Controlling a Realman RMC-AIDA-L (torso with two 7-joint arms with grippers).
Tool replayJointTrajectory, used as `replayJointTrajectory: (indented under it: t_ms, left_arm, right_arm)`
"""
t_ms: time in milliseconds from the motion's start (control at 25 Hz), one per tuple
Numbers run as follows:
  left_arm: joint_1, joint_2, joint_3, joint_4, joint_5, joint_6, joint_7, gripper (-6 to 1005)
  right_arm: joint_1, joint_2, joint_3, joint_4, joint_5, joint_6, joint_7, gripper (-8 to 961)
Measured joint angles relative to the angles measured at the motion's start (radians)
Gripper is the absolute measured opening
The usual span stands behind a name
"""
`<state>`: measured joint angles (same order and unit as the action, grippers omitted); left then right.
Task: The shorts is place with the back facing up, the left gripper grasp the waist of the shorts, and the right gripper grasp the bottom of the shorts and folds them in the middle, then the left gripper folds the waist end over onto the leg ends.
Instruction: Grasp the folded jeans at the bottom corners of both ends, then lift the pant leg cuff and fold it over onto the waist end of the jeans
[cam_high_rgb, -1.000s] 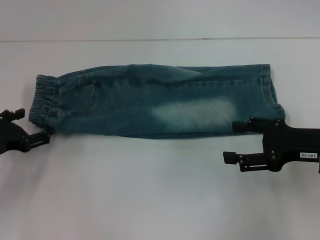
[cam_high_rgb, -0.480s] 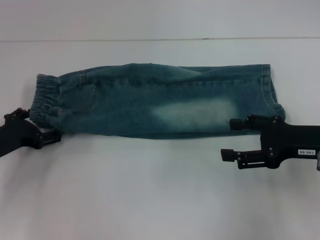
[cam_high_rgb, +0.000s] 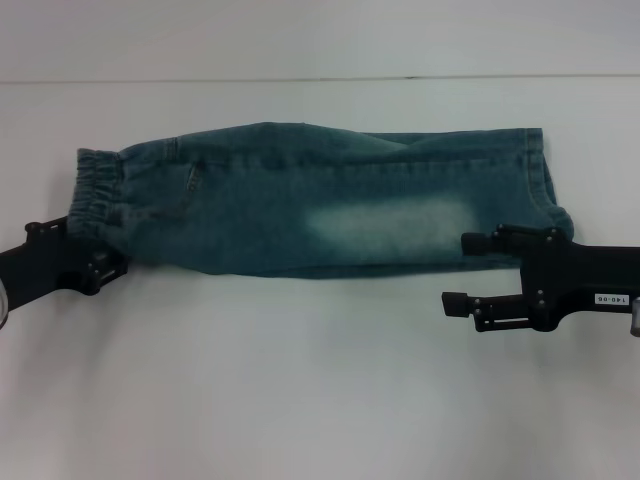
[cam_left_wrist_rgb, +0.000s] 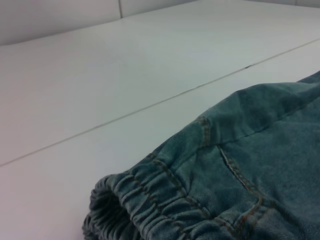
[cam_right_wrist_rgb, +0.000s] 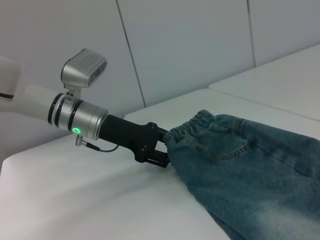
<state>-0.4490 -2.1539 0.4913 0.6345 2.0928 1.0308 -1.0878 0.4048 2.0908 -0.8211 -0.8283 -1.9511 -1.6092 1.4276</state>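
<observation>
1. While the faded blue-green denim shorts (cam_high_rgb: 320, 205) lay already folded lengthwise into a long strip across the middle of the white table (cam_high_rgb: 300, 400), the puckered elastic waist (cam_high_rgb: 95, 190) sat at the left end and the flat stitched leg ends (cam_high_rgb: 535, 175) at the right.
2. Left gripper (cam_high_rgb: 98, 268) was at the near corner of the waist, touching the cloth. The right wrist view showed its black fingers (cam_right_wrist_rgb: 159, 156) at the band edge; I could not tell whether they were clamped on it.
3. Right gripper (cam_high_rgb: 468, 270) sat at the near right corner beside the leg ends, jaws spread: far finger over the denim edge, near finger off the cloth above bare table. Holding nothing.
4. Handling, my read: denim is soft and limp but has some weight, so it will drape and drag. Gathered band is thick, a good pinch point; take both layers at the waist corner before carrying it over to the leg ends.
</observation>
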Motion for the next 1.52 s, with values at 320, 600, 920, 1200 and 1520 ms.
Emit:
replayJointTrajectory:
  t_ms: [320,600,920,1200,1520]
  left_arm:
    - [0.0,-0.002,0.021,0.005,0.002,-0.001,-0.006,367]
    - [0.01,-0.004,0.162,0.139,0.064,0.022,-0.209,214]
    - [-0.009,0.0,0.216,0.473,0.187,0.286,-0.535,63]
    - [-0.083,0.021,0.266,0.684,0.244,0.487,-0.764,50]
    - [-0.219,0.038,0.311,0.712,0.294,0.549,-0.902,49]
  right_arm:
    - [-0.007,-0.001,0.004,0.0,-0.001,0.001,-0.001,861]
    - [-0.008,0.0,0.03,0.001,0.0,0.013,-0.003,851]
    - [0.011,-0.001,0.062,0.088,0.01,0.108,-0.068,839]
    - [0.066,0.003,0.067,0.216,0.059,0.245,-0.189,726]
    - [0.195,0.009,0.059,0.505,0.279,0.536,-0.484,485]
